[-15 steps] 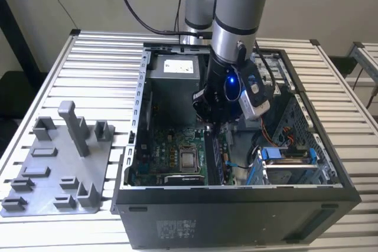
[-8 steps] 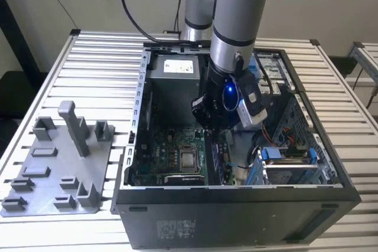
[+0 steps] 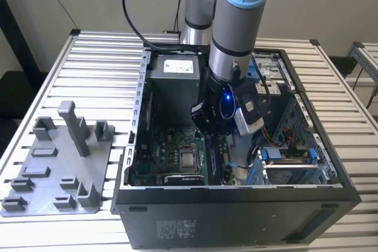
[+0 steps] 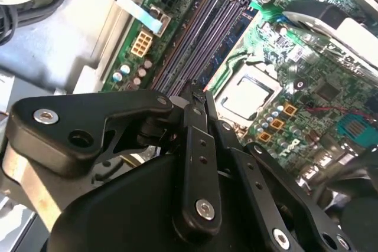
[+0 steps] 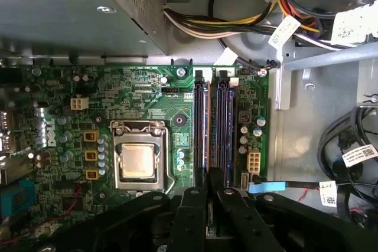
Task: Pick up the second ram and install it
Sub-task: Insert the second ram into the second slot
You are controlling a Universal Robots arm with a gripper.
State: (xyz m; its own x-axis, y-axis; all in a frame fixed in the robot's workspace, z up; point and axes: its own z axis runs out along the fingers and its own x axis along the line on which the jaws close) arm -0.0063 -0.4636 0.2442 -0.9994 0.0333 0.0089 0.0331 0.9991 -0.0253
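Pincer: your pincer (image 5: 208, 192) hangs inside the computer case (image 3: 236, 210), low over the green motherboard (image 5: 147, 98). Its fingers are drawn in to a narrow slit.
Grip: a thin dark blue edge runs out from that slit. You can take it as the memory stick (image 5: 207, 163), clamped edge-on.
Stick position: it lies along the memory slots (image 5: 225, 128), just beside the processor socket (image 5: 139, 160). The second wrist view shows the pincer (image 4: 198, 95) at the near end of the same slots (image 4: 201, 39).
Step in hand: by my reading you are past the pick-up and into the install, lining the stick up with a slot.
What the next move calls for: the stick's edge must sit square over one slot along its whole length. After that it needs a straight, even press, not a tilted one.
Surroundings: the grey power supply (image 3: 177, 81) and a bundle of cables (image 5: 201, 25) sit beyond the slots' far end. A grey holder tray (image 3: 53, 169) rests on the worktop (image 3: 100, 57), close beside the case.
Hard to make out: you cannot tell whether the stick already touches a slot, or which slot it is over. The arm covers the slots in the exterior view.
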